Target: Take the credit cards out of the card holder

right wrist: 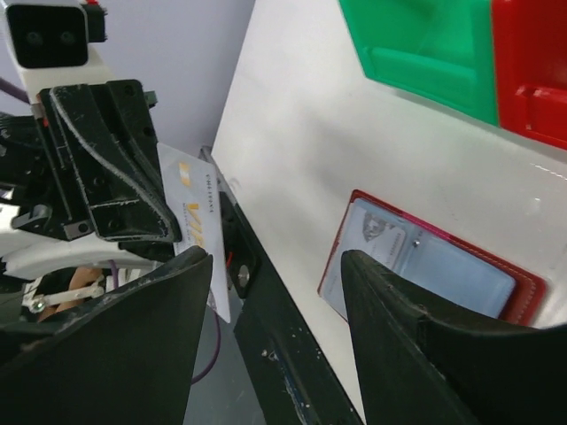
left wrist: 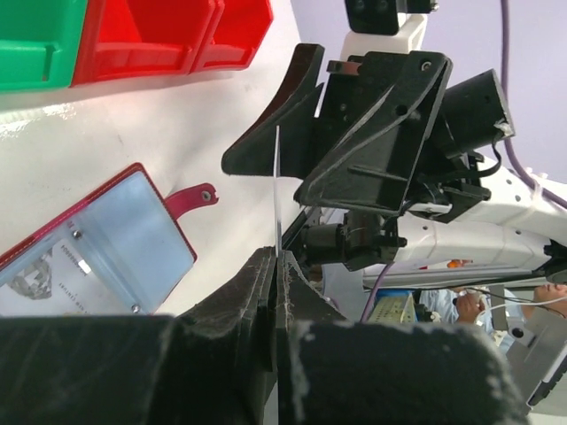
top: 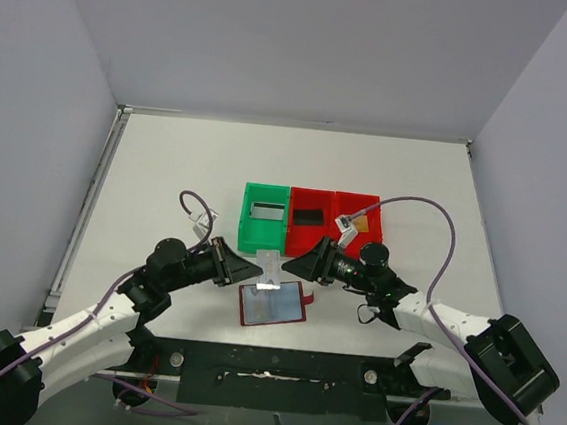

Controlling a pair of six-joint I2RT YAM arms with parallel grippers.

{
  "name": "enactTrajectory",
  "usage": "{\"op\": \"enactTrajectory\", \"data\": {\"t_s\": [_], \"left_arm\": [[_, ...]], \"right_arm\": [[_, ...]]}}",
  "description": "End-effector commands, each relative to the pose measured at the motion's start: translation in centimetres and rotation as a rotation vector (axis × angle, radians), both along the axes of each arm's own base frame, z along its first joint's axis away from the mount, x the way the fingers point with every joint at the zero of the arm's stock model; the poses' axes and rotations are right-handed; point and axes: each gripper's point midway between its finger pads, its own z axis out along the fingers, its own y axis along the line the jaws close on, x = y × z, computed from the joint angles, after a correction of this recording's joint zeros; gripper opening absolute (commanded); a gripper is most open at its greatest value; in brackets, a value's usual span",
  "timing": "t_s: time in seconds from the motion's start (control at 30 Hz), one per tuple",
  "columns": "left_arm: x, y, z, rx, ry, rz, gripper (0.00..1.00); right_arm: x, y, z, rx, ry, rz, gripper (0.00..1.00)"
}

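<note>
The card holder (top: 273, 305) lies open on the table, dark red with pale blue-grey pockets, and a card still shows in a pocket (right wrist: 376, 235). Just above it my left gripper (top: 254, 269) is shut on a pale credit card (top: 269, 268), held upright. That card is edge-on in the left wrist view (left wrist: 278, 195), clamped between the fingers of the left gripper (left wrist: 278, 255). My right gripper (top: 297, 264) faces it from the right, open (right wrist: 279, 258), with the white card (right wrist: 190, 221) beside its left finger. I cannot tell whether they touch.
Behind the holder stand a green bin (top: 251, 232) with a silver-grey card, a red bin (top: 306, 237) with a black card, and a second red bin (top: 369, 239) with a gold-orange card. The holder's red tab (left wrist: 190, 199) sticks out sideways. The dark base plate (top: 269, 367) runs along the near edge.
</note>
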Motion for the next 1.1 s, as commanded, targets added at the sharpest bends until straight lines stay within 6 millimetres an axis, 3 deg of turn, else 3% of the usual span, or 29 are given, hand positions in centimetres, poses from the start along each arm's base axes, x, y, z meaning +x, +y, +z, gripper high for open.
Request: {"op": "enactTrajectory", "data": {"t_s": [0.0,0.4,0.73,0.93,1.07], "left_arm": [[0.2,-0.3,2.9,-0.089,-0.087,-0.034,0.0],[-0.2,-0.6,3.8,-0.156,-0.095,-0.11,0.0],[-0.6,-0.5,4.2,-0.183,-0.099,-0.12,0.0],[-0.3,-0.3,4.0,-0.176,-0.096,-0.102,0.0],[-0.1,-0.4,4.1,-0.175,-0.1,-0.105,0.0]], "right_arm": [[-0.2,1.6,5.5,0.158,-0.138,0.114,0.59],[-0.8,2.7,6.5,0.22,-0.14,0.219,0.4],[-1.6,2.9,7.6,0.289,-0.151,0.277,0.12],[-2.3,2.7,7.8,0.309,-0.151,0.305,0.05],[-2.3,2.8,8.0,0.316,-0.15,0.307,0.05]]}}
